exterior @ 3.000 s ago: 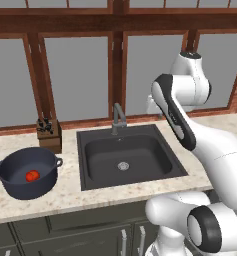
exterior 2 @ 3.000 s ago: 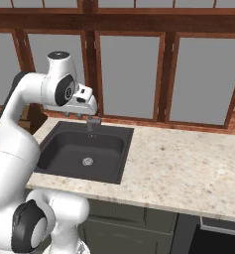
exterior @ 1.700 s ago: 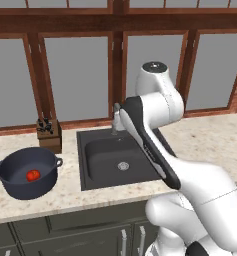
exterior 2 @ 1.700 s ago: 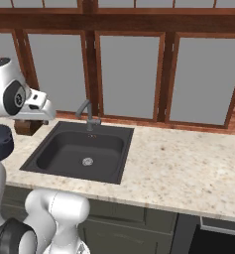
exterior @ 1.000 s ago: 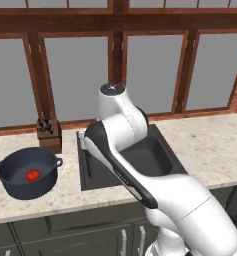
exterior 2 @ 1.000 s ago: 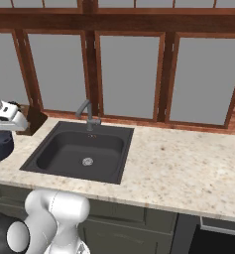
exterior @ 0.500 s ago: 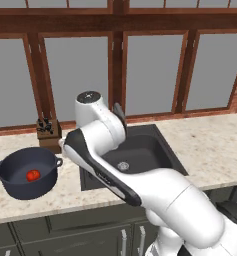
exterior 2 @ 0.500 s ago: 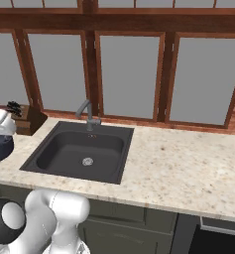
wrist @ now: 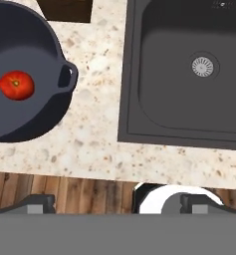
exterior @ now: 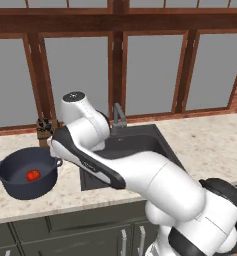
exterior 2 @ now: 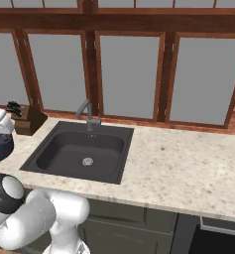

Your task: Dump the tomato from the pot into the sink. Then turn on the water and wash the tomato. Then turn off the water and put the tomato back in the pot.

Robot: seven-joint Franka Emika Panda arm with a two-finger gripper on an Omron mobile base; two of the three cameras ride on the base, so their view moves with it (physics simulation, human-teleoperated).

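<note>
The dark blue-grey pot stands on the counter left of the sink, with the red tomato lying inside it. My arm reaches left across the black sink, hiding much of the basin. From above, the hand view looks down on the pot with the tomato at the left and the sink with its silver drain at the right. My gripper is open and holds nothing; its fingertips stand wide apart, high above the counter strip between pot and sink.
A grey faucet rises behind the sink. A brown knife block stands behind the pot by the window sill. Speckled counter runs off to the right of the basin. The counter's front edge lies just below the hand.
The arm has swung left from over the sink toward the pot. The gripper has stayed open. Pot and tomato have not moved.
</note>
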